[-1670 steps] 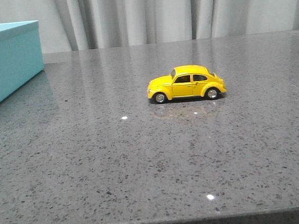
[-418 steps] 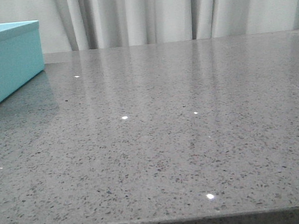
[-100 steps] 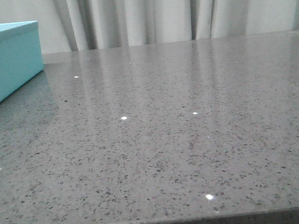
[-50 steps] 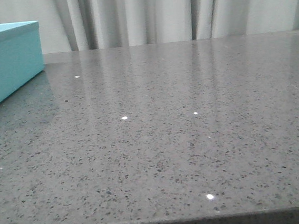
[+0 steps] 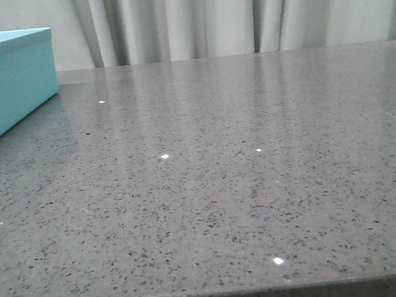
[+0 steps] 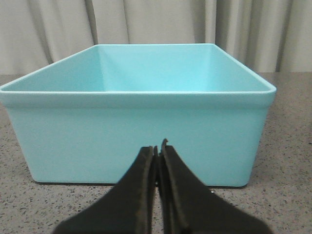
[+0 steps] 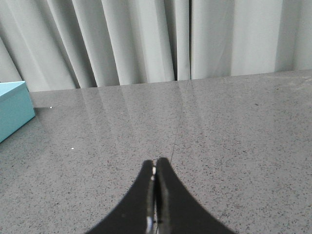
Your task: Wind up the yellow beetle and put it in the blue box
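Beetle not visible in any view; likely small, glossy, slippery, best pinched across its sides. Box [image 5: 9, 82] sits upper left. Both end effectors [image 6: 157, 156] [image 7: 155, 170] closed, empty.

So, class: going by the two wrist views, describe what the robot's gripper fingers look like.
Both the left gripper and the right gripper show matte black fingers, broad at the base and tapering to narrow curved tips. No cables, markings or arm casing are visible.
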Tool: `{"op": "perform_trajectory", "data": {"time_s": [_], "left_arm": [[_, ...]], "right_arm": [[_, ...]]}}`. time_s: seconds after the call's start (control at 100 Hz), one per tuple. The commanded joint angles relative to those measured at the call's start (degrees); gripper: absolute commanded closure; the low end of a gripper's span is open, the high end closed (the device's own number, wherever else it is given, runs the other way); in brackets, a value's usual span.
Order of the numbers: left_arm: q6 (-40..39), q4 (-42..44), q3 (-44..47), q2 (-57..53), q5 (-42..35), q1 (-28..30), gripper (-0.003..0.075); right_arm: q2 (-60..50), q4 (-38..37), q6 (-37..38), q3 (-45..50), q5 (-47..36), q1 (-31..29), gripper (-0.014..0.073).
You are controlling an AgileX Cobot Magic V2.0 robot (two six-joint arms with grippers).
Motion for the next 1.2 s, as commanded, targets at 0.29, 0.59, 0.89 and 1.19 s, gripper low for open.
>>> {"op": "perform_trajectory", "data": {"time_s": [0.29, 0.59, 0.89, 1.19], "left_arm": [[-0.49, -0.54, 2.48, -1.76, -4.43, -0.23, 0.0741], [-0.49, -0.54, 2.48, -1.76, -4.43, -0.23, 0.0741], [-0.49, -0.54, 2.48, -1.76, -4.43, -0.23, 0.0741], [-0.49, -0.54, 2.48, -1.76, -4.43, -0.23, 0.0741]], "right_arm": [[0.77, -2.11, -0.47, -0.54, -4.61, -0.18, 0.066], [0.77, -2.16, -0.47, -0.3, -4.61, -0.18, 0.066], [0.77, -3.24, -0.91, 1.72, -9.6, -3.94, 0.066], [0.77, 17.34, -20.65, 9.26, -22.97, -16.15, 0.066]]}}
